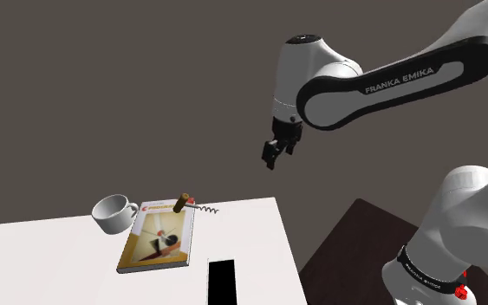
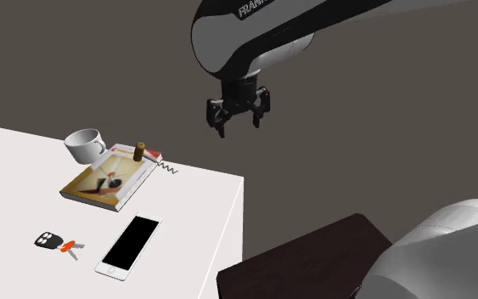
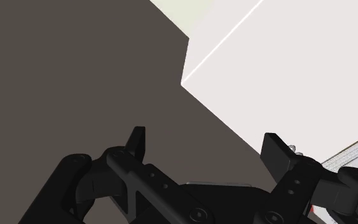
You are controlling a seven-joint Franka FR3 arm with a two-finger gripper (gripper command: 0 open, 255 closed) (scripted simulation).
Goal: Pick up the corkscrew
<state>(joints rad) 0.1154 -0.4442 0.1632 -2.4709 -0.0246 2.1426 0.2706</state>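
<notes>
Hand (image 3: pixel 206 140) gapes wide, empty, well above the tabletop (image 1: pixel 252 232). Corkscrew (image 1: pixel 184 204) at book's (image 1: pixel 157 241) top edge, near mug (image 1: pixel 112 212).

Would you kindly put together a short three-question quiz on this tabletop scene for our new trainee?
1. True or false: the gripper is shut on the corkscrew.
2. Which thing lies nearest the corkscrew? A. the book B. the smartphone C. the key fob
3. Name the white vessel standing beside the book.
Key: 1 false, the gripper is open, in the air; 2 A; 3 the cup.
</notes>
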